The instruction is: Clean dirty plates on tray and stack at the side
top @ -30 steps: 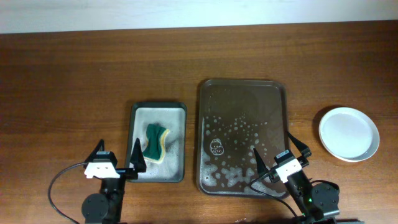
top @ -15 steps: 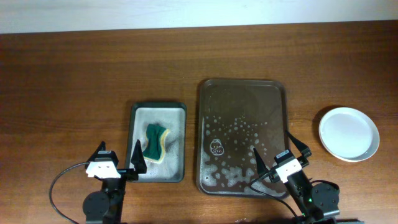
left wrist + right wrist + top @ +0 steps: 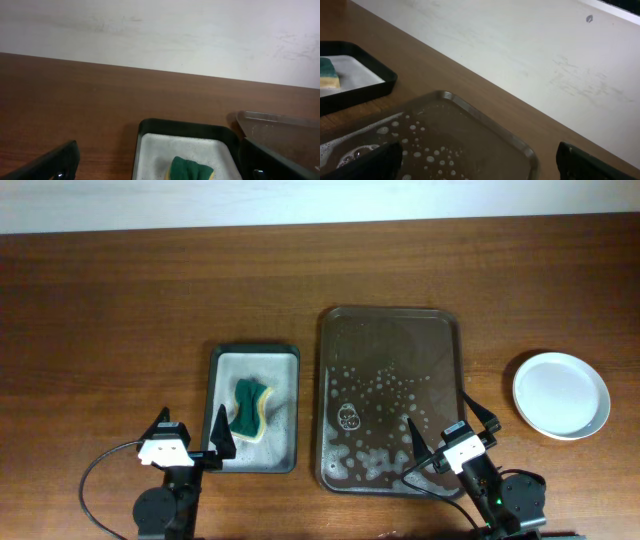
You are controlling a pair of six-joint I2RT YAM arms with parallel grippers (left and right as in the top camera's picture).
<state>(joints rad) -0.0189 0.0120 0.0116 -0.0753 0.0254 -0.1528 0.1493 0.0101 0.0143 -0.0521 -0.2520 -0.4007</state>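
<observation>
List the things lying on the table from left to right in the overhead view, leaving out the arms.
Grey tray with the sponge in it → dark brown tray → white plate.

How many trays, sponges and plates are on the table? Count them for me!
Trays: 2, the big brown tray and the small dark tray
Sponges: 1, the green-yellow sponge
Plates: 1 showing, the white plate
Total: 4

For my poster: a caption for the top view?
Open left gripper and right gripper by sudsy dark brown rectangular tray; green-yellow sponge in grey tray; round white plate aside.
</observation>
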